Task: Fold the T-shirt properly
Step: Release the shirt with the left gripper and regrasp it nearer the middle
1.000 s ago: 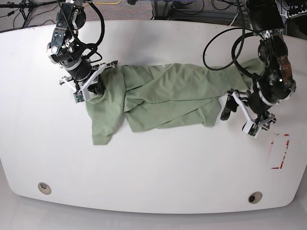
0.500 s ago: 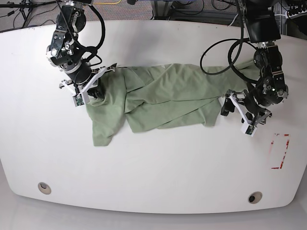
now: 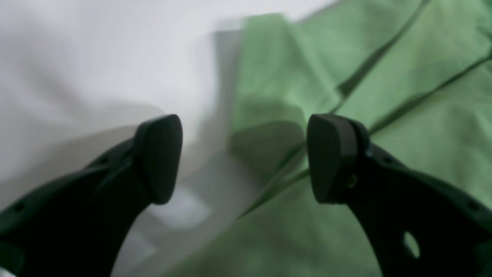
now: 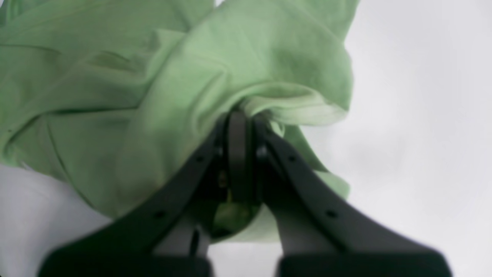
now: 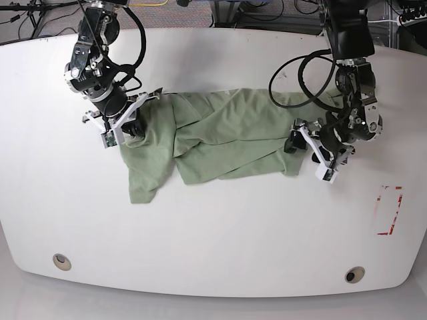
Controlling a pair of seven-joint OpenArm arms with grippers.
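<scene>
white tabletop [image 5: 213, 227], base view: one t-shirt [image 5: 220, 137] crumpled lengthwise mid-table, two arms, two round holes near front edge. left wrist view: left gripper [image 3: 244, 157] spread wide, empty, over shirt edge. right wrist view: right gripper [image 4: 240, 127] clenched on bunched shirt fabric.
</scene>
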